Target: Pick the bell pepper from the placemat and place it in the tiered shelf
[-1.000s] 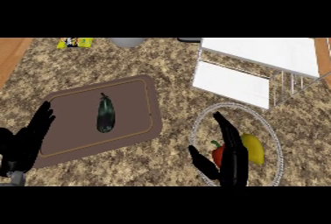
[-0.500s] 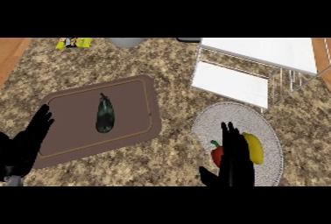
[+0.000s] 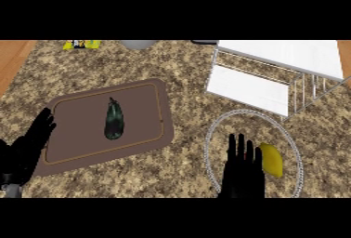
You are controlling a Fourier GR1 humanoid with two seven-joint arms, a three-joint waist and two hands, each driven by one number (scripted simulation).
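Black right hand (image 3: pixel 241 167) flat over placemat (image 3: pixel 218 126), fingers straight, holding nothing; left hand (image 3: pixel 27 148) likewise beside cutting board.

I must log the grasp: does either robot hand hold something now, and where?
Nothing is held: the left robot hand and right robot hand are both open.

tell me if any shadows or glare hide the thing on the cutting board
Head view: even light, no glare; the dark green vegetable lies plainly visible on the brown cutting board. Only the right hand hides anything, covering part of the placemat beside the yellow fruit.
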